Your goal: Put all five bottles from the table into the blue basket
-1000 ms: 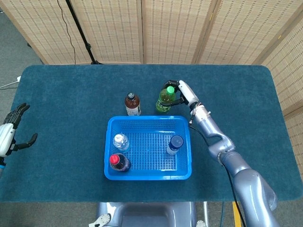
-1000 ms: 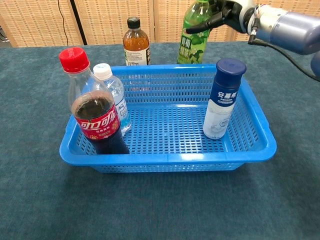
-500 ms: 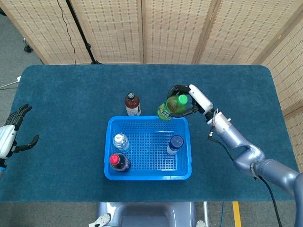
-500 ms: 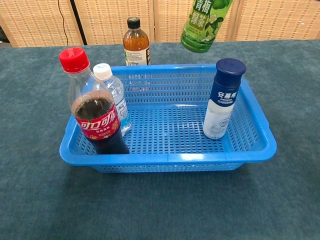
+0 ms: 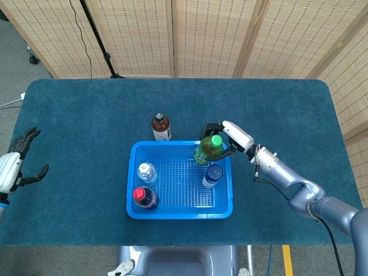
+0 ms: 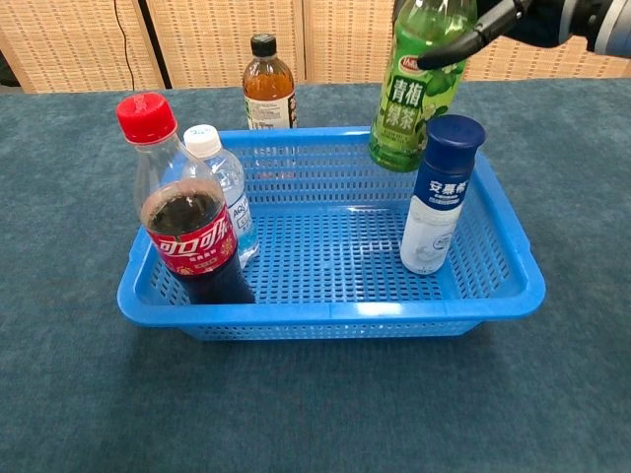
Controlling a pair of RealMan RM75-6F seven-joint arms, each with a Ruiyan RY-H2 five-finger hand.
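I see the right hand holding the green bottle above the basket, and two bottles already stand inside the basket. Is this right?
Not quite: three bottles stand in the blue basket, not two, as the chest view shows. The right hand does hold the green bottle above it.

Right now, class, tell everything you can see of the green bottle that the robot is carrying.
The clear green plastic tea bottle has a bright green cap and a green label with white characters and a fruit picture. It hangs tilted in the air over the back right of the blue plastic basket, behind the white bottle with the dark blue cap. The right hand grips it near the top.
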